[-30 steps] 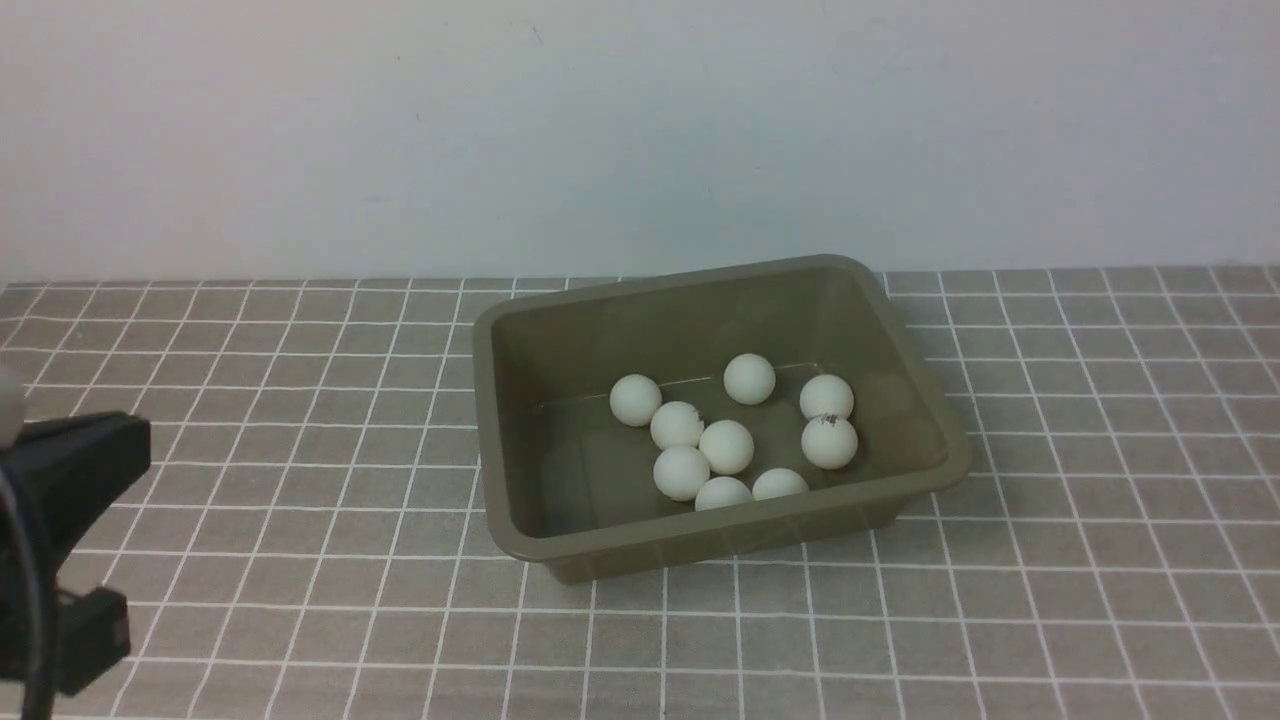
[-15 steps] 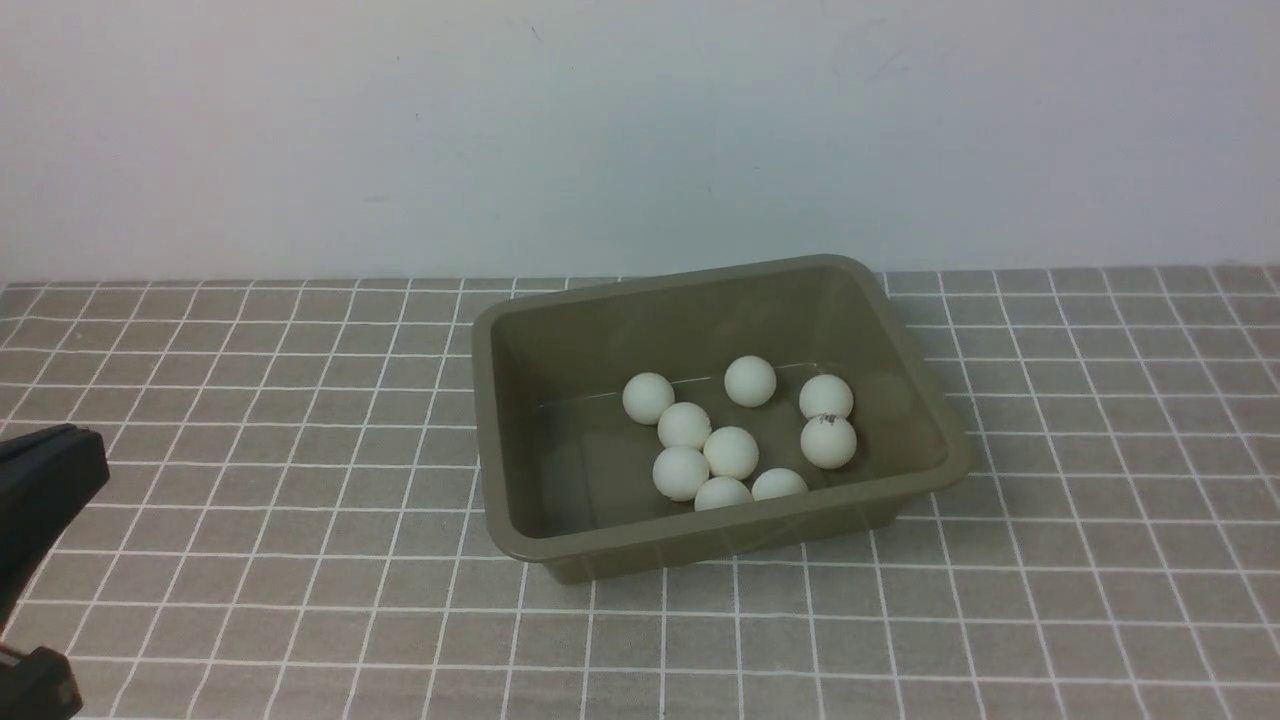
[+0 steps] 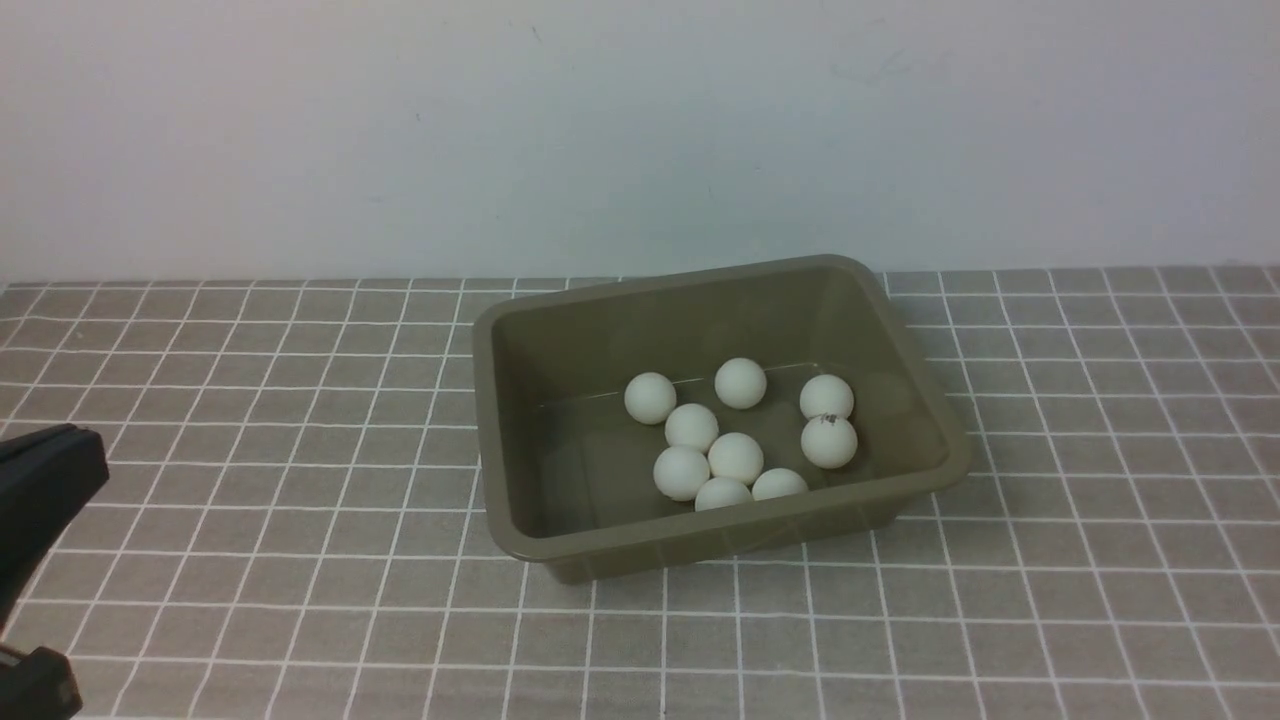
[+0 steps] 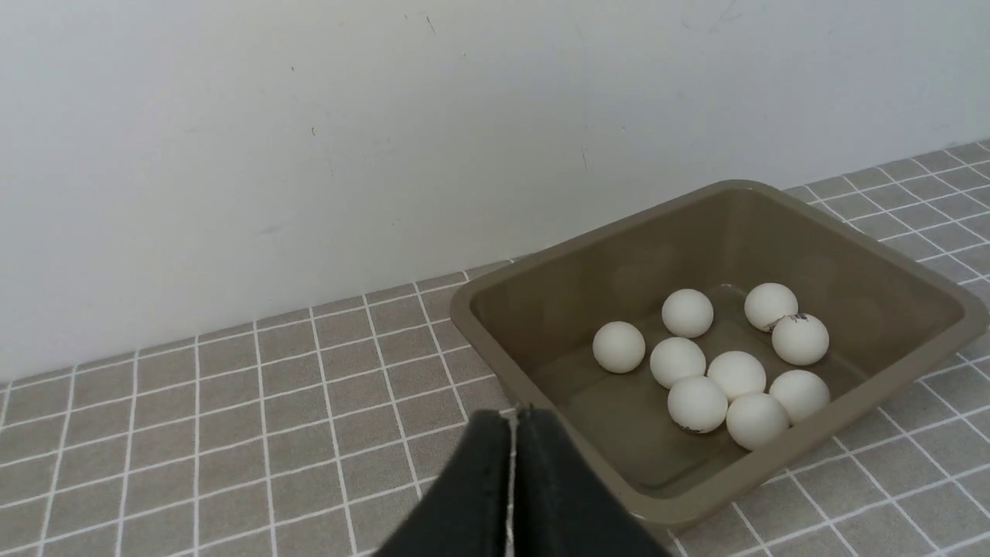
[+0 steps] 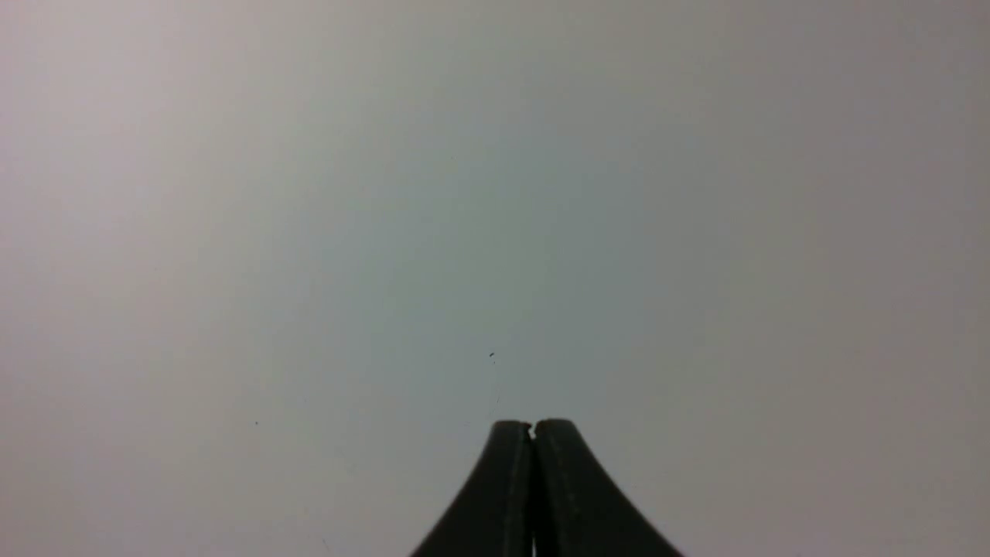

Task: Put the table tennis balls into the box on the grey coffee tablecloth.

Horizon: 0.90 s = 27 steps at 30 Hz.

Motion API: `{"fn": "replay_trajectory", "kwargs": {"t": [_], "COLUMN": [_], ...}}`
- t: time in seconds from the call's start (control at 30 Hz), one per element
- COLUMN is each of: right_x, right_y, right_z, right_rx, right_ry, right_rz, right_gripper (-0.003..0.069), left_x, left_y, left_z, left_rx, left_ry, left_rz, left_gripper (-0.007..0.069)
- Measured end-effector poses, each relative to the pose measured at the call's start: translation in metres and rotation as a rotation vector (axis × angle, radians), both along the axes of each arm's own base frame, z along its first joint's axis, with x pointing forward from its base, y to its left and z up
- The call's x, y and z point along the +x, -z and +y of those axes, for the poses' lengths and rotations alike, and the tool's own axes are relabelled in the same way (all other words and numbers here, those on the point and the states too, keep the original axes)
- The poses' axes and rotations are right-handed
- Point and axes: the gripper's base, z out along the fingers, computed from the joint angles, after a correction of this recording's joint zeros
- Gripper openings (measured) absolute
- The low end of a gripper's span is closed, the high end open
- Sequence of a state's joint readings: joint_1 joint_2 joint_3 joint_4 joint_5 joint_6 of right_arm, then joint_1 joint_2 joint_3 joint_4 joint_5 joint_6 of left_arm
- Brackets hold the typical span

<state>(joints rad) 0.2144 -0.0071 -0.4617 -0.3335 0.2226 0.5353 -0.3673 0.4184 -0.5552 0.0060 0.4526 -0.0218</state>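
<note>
Reading the front view: I am seeing the box (image 3: pixel 720 520) sitting on the grey coffee tablecloth (image 3: pixel 280 400), right of centre, with all nine table tennis balls (image 3: pixel 735 457) lying inside it, clustered toward its near right part. One ball on the right carries a small dark mark. The left gripper (image 4: pixel 513 414) is hanging well to the left of the box, jaws pressed together on nothing. The right gripper (image 5: pixel 532 425) is facing a blank grey wall (image 5: pixel 309 193), jaws likewise pressed together, empty.
</note>
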Motion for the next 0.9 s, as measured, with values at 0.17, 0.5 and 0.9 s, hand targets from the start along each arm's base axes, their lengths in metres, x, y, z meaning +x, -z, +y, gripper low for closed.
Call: {"fn": "replay_trajectory", "kwargs": {"t": [0.17,0.5,0.9], "right_x": [0.0,0.0,0.0], "right_y": [0.0,0.0,0.0], "right_z": [0.0,0.0,0.0], "right_rx": [0.0,0.0,0.0], "right_ry": [0.0,0.0,-0.001], "right_rz": [0.0,0.0,-0.002], "right_gripper": [-0.0015,-0.0015,-0.0015], "left_x": [-0.009,-0.027,-0.028], "left_y": [0.018,0.135,0.159], "left_z": [0.008,0.026,0.026], "left_rx": [0.006,0.017,0.015], "left_ry": [-0.06,-0.284,-0.285], "left_rz": [-0.031,-0.005,0.08], "left_gripper": [-0.0005,-0.0005,-0.0005]}}
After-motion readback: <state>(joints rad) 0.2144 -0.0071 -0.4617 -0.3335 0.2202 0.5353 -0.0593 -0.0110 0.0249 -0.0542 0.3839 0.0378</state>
